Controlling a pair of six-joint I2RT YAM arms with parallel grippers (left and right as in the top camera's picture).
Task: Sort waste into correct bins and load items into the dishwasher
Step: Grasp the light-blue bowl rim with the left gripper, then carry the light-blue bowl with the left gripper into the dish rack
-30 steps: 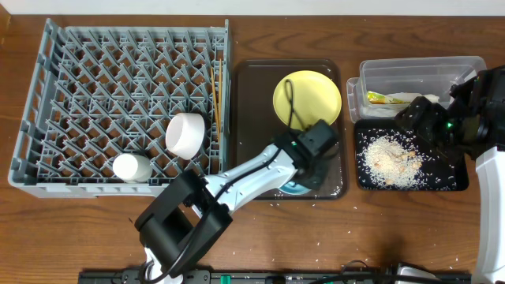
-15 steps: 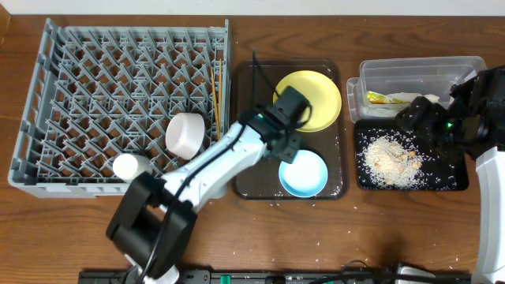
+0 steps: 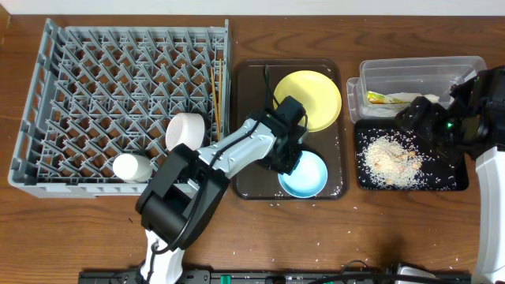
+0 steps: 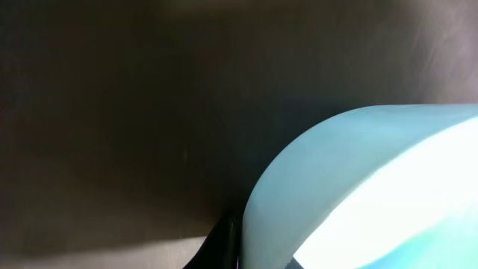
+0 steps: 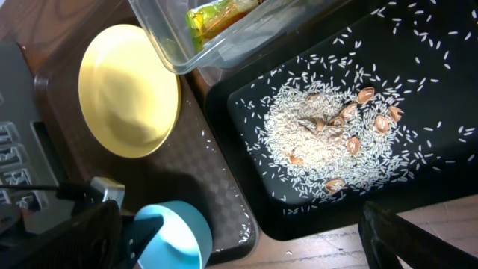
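The light blue bowl sits at the front right of the brown serving tray. My left gripper is at the bowl's left rim, one finger outside and one inside, shut on it. The left wrist view shows the bowl wall pressed against a dark finger. The yellow plate lies behind it. The white bowl, white cup and chopsticks are in the grey dish rack. My right gripper is open and empty above the black tray of rice scraps.
The clear tub behind the black tray holds the wrapper and white napkin. The right wrist view shows the plate, bowl, rice and wrapper. Stray rice grains dot the table front.
My left gripper moved left from over the blue bowl, then came down to the bowl's left rim. The bowl has not shifted. The right arm stayed still.
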